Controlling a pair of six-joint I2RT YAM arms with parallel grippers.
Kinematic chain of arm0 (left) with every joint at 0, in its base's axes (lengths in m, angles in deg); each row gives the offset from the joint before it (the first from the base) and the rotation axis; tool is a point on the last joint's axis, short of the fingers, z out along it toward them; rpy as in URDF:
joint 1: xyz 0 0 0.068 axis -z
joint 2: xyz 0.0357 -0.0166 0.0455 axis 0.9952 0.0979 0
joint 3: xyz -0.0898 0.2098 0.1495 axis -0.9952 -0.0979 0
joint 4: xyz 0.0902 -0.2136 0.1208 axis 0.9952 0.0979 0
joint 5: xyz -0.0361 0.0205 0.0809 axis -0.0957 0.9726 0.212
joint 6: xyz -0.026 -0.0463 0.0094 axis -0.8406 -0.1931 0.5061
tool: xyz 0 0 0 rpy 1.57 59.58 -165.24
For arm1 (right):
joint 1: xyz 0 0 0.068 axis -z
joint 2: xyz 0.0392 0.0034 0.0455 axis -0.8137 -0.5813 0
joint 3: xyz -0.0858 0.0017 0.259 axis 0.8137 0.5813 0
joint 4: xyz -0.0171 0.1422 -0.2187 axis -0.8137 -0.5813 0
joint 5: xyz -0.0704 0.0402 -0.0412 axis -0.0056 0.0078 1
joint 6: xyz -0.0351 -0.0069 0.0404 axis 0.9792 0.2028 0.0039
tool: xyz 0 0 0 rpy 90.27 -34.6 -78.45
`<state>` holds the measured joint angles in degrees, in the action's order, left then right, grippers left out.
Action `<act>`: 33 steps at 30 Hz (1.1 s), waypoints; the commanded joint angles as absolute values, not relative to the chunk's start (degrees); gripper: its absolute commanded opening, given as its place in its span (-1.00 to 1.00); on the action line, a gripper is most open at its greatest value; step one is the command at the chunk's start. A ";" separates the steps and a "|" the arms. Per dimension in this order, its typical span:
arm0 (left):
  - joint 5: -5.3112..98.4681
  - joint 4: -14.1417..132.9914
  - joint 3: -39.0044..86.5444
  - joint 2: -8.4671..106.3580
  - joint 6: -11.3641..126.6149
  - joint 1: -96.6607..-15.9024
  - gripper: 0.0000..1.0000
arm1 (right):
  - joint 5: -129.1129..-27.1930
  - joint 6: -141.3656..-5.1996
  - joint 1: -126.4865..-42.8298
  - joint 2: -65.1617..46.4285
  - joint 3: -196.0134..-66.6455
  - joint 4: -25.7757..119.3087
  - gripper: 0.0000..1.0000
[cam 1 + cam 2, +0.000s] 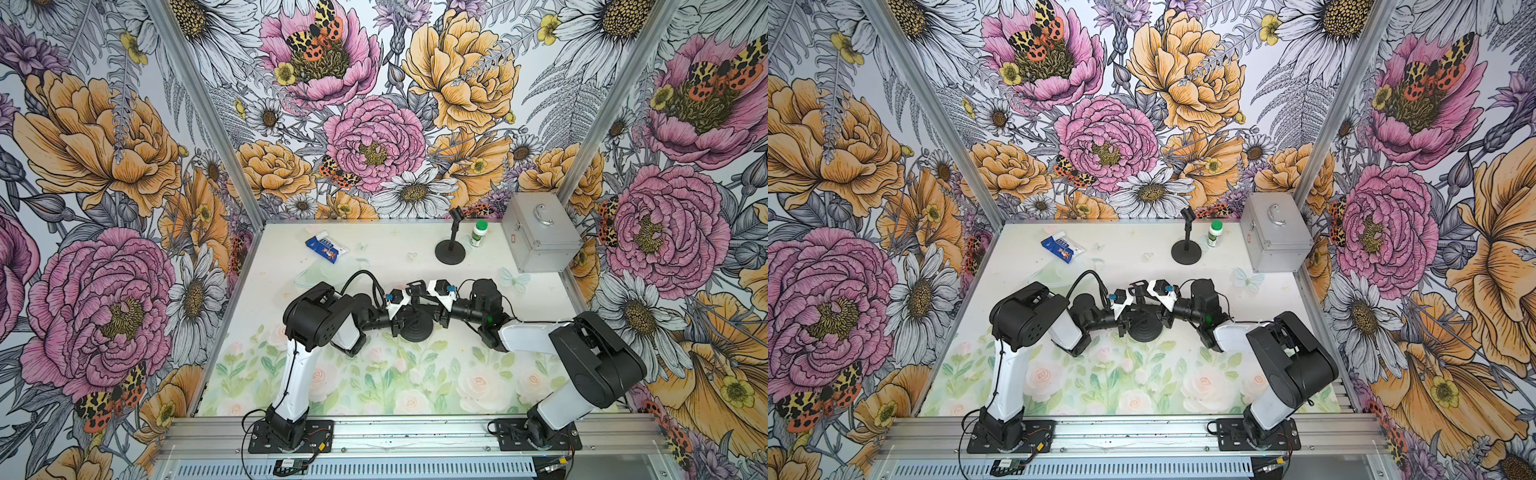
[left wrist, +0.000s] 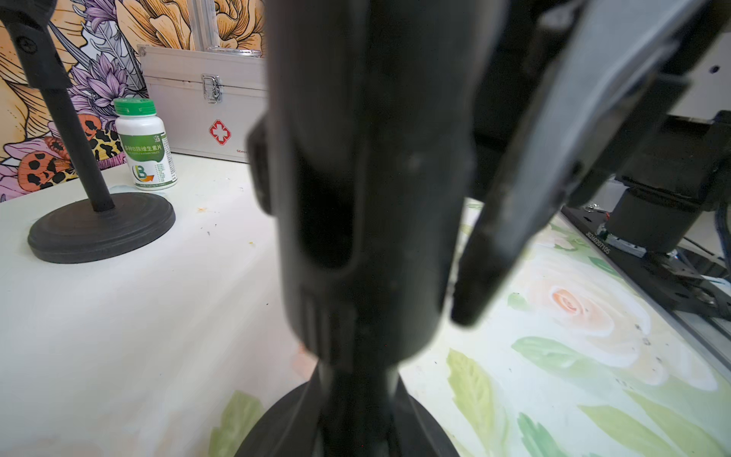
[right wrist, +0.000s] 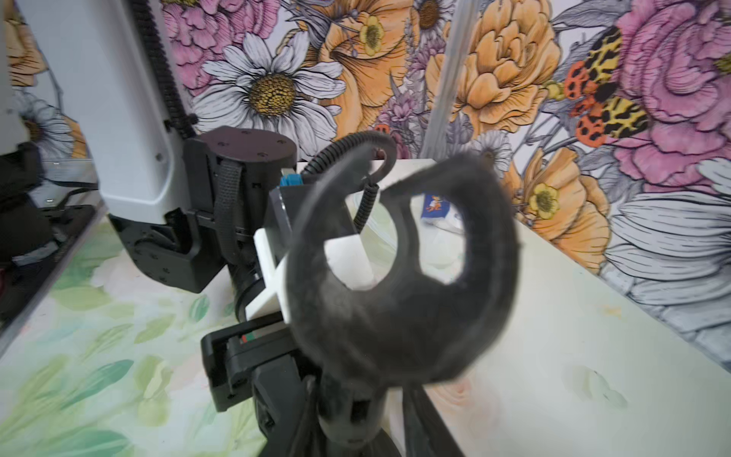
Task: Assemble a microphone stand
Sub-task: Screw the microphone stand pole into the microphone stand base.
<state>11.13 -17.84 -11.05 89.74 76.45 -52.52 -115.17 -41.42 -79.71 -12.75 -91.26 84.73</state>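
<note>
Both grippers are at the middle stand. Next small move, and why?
Probably ease the right gripper away: the clip sits upright atop the stem, the left gripper pinches that stem, and the base rests flat on the table.

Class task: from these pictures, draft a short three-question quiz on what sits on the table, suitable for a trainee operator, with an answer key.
1. True or false: two stands are on the table, a far stand and a near stand.
2. The bottle beside the far stand has a cap of which colour? A red, B green, C blue.
3. Fill in: the silver box bears a red ____.
Key: 1 true; 2 B; 3 cross.
</note>
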 commanded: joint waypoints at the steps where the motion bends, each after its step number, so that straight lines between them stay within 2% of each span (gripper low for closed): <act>1: 10.08 -17.95 -11.03 90.57 75.73 -52.74 -0.71 | -134.08 -30.46 -78.44 -15.10 -97.23 64.89 -0.19; 6: 9.60 -17.99 -10.89 90.68 75.79 -52.79 -0.73 | -134.21 -30.27 -77.45 -19.64 -102.87 61.40 -0.17; 8: 9.60 -17.97 -10.84 90.76 75.81 -52.72 -0.73 | -133.66 -30.96 -77.57 -20.98 -104.81 60.30 -0.23; 12: 9.61 -18.03 -10.84 90.73 75.77 -52.87 -0.72 | -130.28 -31.16 -77.95 -20.53 -104.32 60.34 -0.48; 15: 9.78 -17.96 -11.00 90.67 75.85 -52.83 -0.70 | -122.29 -35.66 -78.14 -18.35 -100.65 65.15 -0.96; 17: 9.98 -17.96 -11.10 90.63 75.96 -52.83 -0.68 | -112.39 -44.49 -78.91 -16.40 -94.33 77.42 -1.00; 19: 10.08 -18.01 -11.19 90.58 75.96 -52.83 -0.64 | -94.78 -54.08 -81.55 -14.60 -85.84 93.99 -1.00; 21: 10.35 -18.02 -11.29 90.55 75.90 -52.94 -0.61 | -71.43 -58.48 -87.41 -12.89 -78.28 106.22 -1.00; 23: 10.55 -18.02 -11.22 90.56 75.82 -52.83 -0.56 | -56.33 -59.12 -92.60 -11.94 -75.74 108.37 -1.00; 24: 10.71 -18.00 -11.19 90.58 75.81 -52.83 -0.55 | -52.57 -59.63 -94.33 -11.72 -75.67 107.73 -1.00; 26: 10.69 -18.01 -11.10 90.65 75.64 -52.91 -0.54 | -52.62 -58.82 -95.82 -11.98 -76.24 106.81 -1.00; 29: 10.88 -17.96 -11.19 90.57 75.55 -53.00 -0.54 | -59.73 -55.56 -95.70 -11.89 -77.51 104.47 -1.00; 30: 10.83 -18.03 -11.31 90.60 75.62 -52.92 -0.55 | -64.17 -53.63 -95.24 -11.73 -77.51 104.36 -0.90; 31: 10.84 -17.99 -11.24 90.53 75.62 -52.95 -0.59 | -68.48 -52.16 -94.63 -11.56 -77.65 104.10 -0.64; 33: 10.65 -17.99 -11.03 90.67 75.53 -52.91 -0.72 | -86.89 -48.16 -90.83 -10.89 -78.83 100.45 -0.38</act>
